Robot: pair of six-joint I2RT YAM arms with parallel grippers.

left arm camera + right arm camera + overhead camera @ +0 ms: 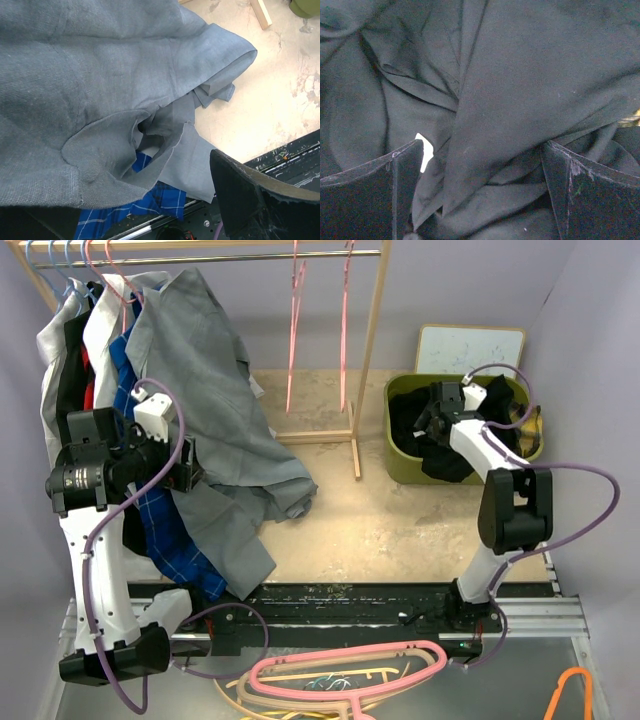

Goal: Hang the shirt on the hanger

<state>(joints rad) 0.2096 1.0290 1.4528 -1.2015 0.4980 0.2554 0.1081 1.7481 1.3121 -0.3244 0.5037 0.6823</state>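
The black shirt lies crumpled in the green bin at the back right. My right gripper reaches down into it. In the right wrist view its fingers stand wide apart, pressed into the dark cloth, with a fold lying loose between them. Two thin pink hangers hang edge-on from the wooden rail. My left gripper sits at the left against a large grey shirt. One finger shows, and the other is hidden under grey cloth.
Several shirts hang at the rail's left end, and a blue plaid one sits below the grey. A thick pink hanger and an orange one lie at the near edge. A white board leans behind the bin. The rack's wooden post stands mid-table.
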